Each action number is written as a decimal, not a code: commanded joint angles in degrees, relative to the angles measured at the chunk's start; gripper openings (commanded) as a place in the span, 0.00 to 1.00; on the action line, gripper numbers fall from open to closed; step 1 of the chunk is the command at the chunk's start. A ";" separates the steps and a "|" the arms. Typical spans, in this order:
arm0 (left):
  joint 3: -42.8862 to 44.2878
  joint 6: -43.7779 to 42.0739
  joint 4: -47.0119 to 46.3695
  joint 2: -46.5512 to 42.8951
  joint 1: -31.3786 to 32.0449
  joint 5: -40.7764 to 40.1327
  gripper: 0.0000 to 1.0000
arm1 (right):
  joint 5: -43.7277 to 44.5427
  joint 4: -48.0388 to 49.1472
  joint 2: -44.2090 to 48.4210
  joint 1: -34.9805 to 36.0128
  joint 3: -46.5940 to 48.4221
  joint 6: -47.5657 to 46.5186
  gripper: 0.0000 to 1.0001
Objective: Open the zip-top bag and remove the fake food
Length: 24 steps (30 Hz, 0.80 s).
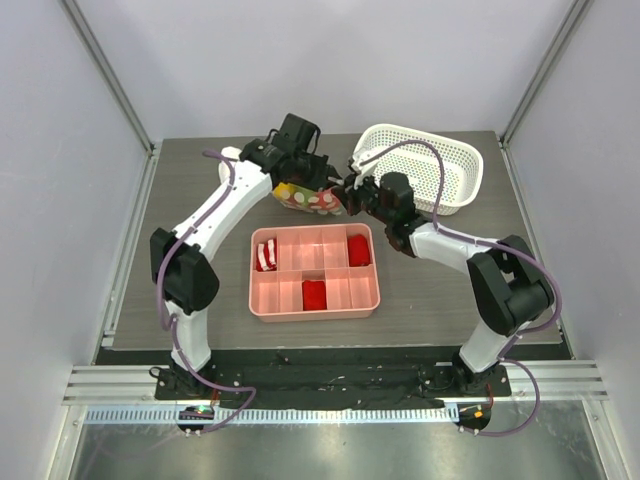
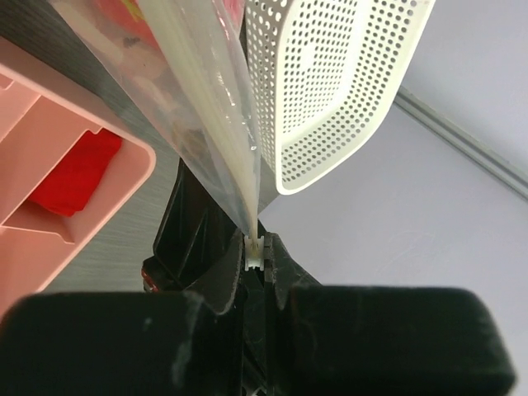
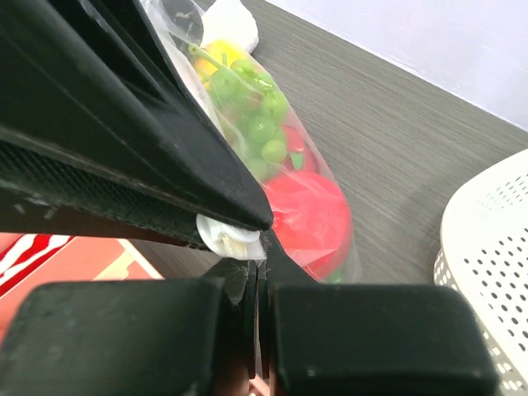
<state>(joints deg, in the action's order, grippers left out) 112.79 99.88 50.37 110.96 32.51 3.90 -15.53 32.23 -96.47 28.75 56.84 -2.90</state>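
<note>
Two clenched tools, left tool (image 2: 257,252) and right tool (image 3: 257,266), pinch the zip-top bag (image 1: 308,198) just beyond the pink tray (image 1: 253,285). Its long axis runs left-right; clear plastic shows red, green, yellow fake food (image 3: 309,219).

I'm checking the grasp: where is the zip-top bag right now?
In the top view, the zip-top bag is held between the left hand and right hand, just behind the pink tray and left of the white basket.
</note>
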 commanded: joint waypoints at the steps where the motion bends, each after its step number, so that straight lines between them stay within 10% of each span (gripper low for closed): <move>1: -1.52 -1.87 1.22 -1.88 -0.69 -3.20 0.00 | 2.34 8.02 3.57 -0.10 -1.64 4.37 0.01; 24: -15.85 -18.40 8.60 -18.06 -22.40 -11.55 0.00 | 8.23 10.40 3.39 -6.34 -5.16 9.84 0.01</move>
<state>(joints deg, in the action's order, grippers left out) 95.11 87.15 53.93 96.47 14.48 -0.45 -13.50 40.97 -94.96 25.19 51.86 7.88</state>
